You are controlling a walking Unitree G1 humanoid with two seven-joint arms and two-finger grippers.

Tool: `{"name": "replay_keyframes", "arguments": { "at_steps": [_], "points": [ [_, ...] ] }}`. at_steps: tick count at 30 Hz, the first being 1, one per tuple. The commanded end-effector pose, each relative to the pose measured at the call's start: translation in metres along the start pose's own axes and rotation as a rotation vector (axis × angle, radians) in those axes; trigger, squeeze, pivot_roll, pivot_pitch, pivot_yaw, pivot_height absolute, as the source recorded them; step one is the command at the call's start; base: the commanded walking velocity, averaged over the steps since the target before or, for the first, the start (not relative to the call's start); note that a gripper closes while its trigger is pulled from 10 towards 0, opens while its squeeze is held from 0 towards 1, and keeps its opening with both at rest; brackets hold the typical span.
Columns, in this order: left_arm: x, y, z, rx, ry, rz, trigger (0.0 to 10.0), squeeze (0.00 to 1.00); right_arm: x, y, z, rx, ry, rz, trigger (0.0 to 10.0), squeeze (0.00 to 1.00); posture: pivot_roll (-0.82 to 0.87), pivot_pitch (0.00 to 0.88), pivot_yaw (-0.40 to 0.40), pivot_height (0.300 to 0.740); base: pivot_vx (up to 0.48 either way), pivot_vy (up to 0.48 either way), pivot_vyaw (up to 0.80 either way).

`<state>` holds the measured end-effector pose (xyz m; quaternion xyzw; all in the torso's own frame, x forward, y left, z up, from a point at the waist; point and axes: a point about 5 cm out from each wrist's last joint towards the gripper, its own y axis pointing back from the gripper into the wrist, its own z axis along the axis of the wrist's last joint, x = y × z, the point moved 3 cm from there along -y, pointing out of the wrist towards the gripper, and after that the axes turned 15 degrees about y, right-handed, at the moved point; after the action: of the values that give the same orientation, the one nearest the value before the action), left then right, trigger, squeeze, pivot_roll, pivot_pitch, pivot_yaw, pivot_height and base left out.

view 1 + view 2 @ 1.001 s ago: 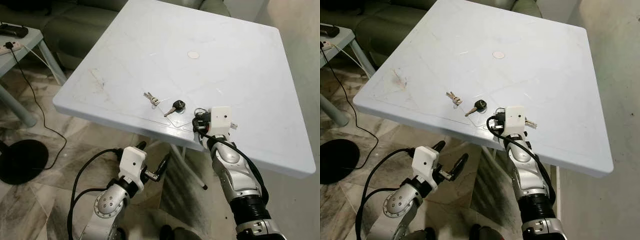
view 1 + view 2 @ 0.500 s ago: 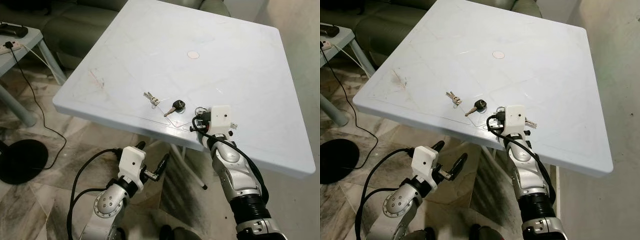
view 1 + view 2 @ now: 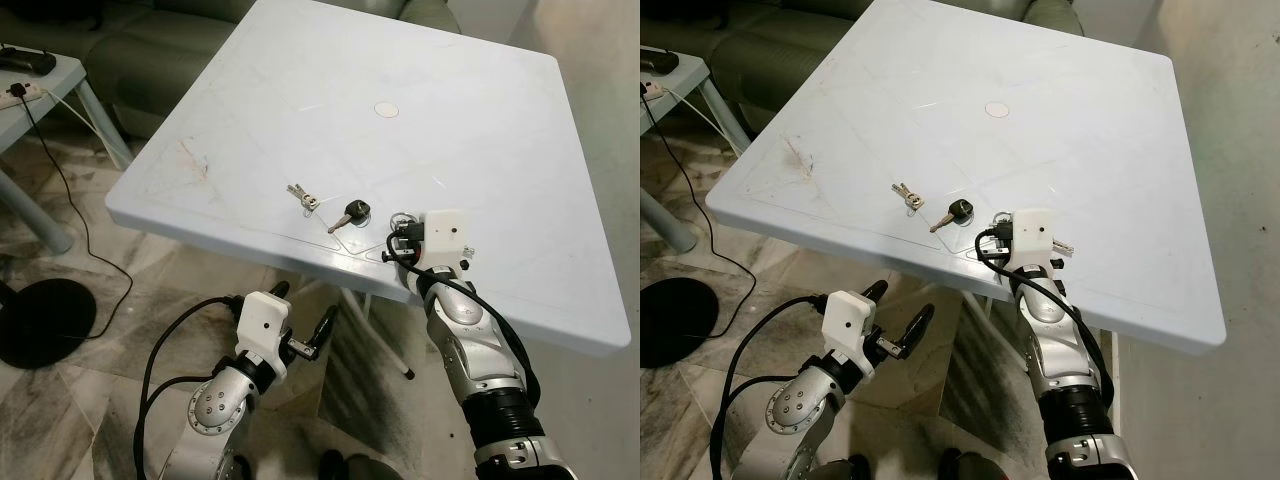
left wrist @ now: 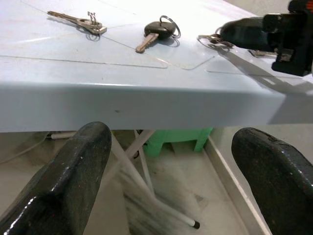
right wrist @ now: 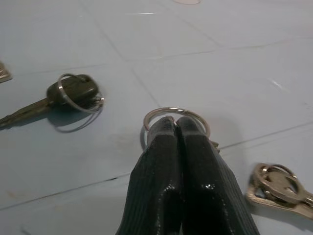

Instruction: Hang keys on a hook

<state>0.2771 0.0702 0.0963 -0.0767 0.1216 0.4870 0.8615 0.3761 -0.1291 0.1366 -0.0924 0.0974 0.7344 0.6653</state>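
Three sets of keys lie near the front edge of the white table (image 3: 480,120): a small silver pair (image 3: 303,196), a black-headed key (image 3: 352,212) and a steel key ring (image 5: 176,113) with a brass key (image 5: 279,188) beside it. My right gripper (image 5: 176,122) rests on the table with its fingers shut, tips inside the ring's loop; the ring's near arc is hidden under them. My left gripper (image 3: 303,312) hangs open below the table edge, holding nothing.
A white disc (image 3: 386,109) sits mid-table. A green sofa (image 3: 150,50) is behind, a side table (image 3: 40,85) with a cable at left, a black round base (image 3: 45,320) on the floor. Table legs (image 3: 375,345) and a green stool (image 4: 176,139) stand underneath.
My right wrist has crept slightly farther over the table edge. The other keys and the left arm have stayed about where they were.
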Motion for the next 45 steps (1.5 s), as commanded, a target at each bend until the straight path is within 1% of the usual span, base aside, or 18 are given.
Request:
{"name": "replay_keyframes", "arguments": {
  "at_steps": [1,7,9,11,12,13,14,15,18,20,22,23,24,29,33,37,43,45],
  "points": [
    [0.002,0.000,-0.002,0.008,0.018,0.011,10.0,0.00,-0.009,0.001,0.002,-0.018,-0.009,-0.028,0.0,0.00,0.03,0.187,-0.110,0.740,0.000,0.000,0.00],
    [0.013,-0.007,0.006,-0.030,0.054,0.061,10.0,0.00,-0.033,0.006,0.007,-0.073,0.039,-0.098,0.0,0.00,0.02,0.171,-0.103,0.740,0.000,0.000,0.00],
    [0.016,-0.008,0.008,-0.038,0.065,0.071,10.0,0.00,-0.038,0.006,0.008,-0.079,0.039,-0.113,0.0,0.00,0.01,0.153,-0.094,0.740,0.000,0.000,0.00],
    [0.025,-0.013,0.015,-0.065,0.096,0.102,10.0,0.00,-0.052,0.008,0.012,-0.104,0.036,-0.168,0.0,0.00,0.01,0.134,-0.086,0.740,0.000,0.000,0.00],
    [0.025,-0.013,0.015,-0.065,0.096,0.102,10.0,0.00,-0.052,0.008,0.012,-0.104,0.036,-0.168,0.0,0.00,0.01,0.134,-0.086,0.740,0.000,0.000,0.00],
    [0.031,-0.016,0.020,-0.083,0.115,0.117,10.0,0.00,-0.063,0.009,0.015,-0.122,0.021,-0.218,7.8,0.00,0.01,0.128,-0.084,0.740,0.000,0.000,0.00],
    [0.034,-0.017,0.024,-0.095,0.127,0.126,10.0,0.00,-0.069,0.010,0.017,-0.135,0.011,-0.252,7.8,0.00,0.01,0.128,-0.084,0.740,0.000,0.000,0.00],
    [0.038,-0.019,0.027,-0.106,0.130,0.137,10.0,0.00,-0.077,0.011,0.018,-0.137,-0.015,-0.285,10.0,0.00,0.00,0.119,-0.082,0.740,0.000,0.000,0.00],
    [0.043,-0.021,0.030,-0.115,0.131,0.148,10.0,0.00,-0.086,0.013,0.017,-0.145,-0.050,-0.309,10.0,0.00,0.00,0.110,-0.079,0.740,0.000,0.000,0.00],
    [0.047,-0.023,0.033,-0.122,0.124,0.159,10.0,0.00,-0.090,0.018,0.020,-0.204,-0.060,-0.308,10.0,0.00,0.00,0.110,-0.079,0.740,0.000,0.000,0.00],
    [0.055,-0.025,0.039,-0.145,0.129,0.182,10.0,0.00,-0.088,0.026,0.022,-0.287,-0.168,-0.252,10.0,0.00,-0.01,0.101,-0.078,0.740,0.000,0.000,0.00],
    [0.055,-0.025,0.039,-0.145,0.129,0.182,10.0,0.00,-0.088,0.026,0.022,-0.287,-0.168,-0.252,10.0,0.00,-0.01,0.101,-0.078,0.740,0.000,0.000,0.00],
    [0.061,-0.026,0.043,-0.161,0.132,0.202,10.0,0.00,-0.087,0.031,0.020,-0.318,-0.209,-0.227,10.0,0.00,-0.01,0.093,-0.076,0.740,0.000,0.000,0.00],
    [0.073,-0.025,0.048,-0.178,0.097,0.247,10.0,0.00,-0.082,0.038,0.001,-0.270,-0.158,-0.226,10.0,0.00,-0.01,0.085,-0.072,0.740,0.000,0.000,0.00],
    [0.085,-0.022,0.050,-0.194,0.108,0.293,10.0,0.00,-0.073,0.046,-0.019,-0.223,-0.114,-0.197,10.0,0.00,-0.01,0.074,-0.064,0.740,0.000,0.000,0.00],
    [0.091,-0.021,0.048,-0.192,0.106,0.311,10.0,0.00,-0.070,0.049,-0.022,-0.231,-0.145,-0.184,10.0,0.00,-0.01,0.069,-0.057,0.740,0.000,0.000,0.00],
    [0.095,-0.019,0.048,-0.206,0.101,0.327,10.0,0.00,-0.070,0.049,-0.039,-0.151,-0.077,-0.199,10.0,0.00,-0.01,0.057,-0.059,0.740,0.000,0.000,0.00],
    [0.096,-0.019,0.047,-0.205,0.098,0.331,10.0,0.00,-0.069,0.049,-0.039,-0.150,-0.085,-0.192,10.0,0.00,-0.01,0.054,-0.060,0.740,0.000,0.000,0.00]
  ]
}}
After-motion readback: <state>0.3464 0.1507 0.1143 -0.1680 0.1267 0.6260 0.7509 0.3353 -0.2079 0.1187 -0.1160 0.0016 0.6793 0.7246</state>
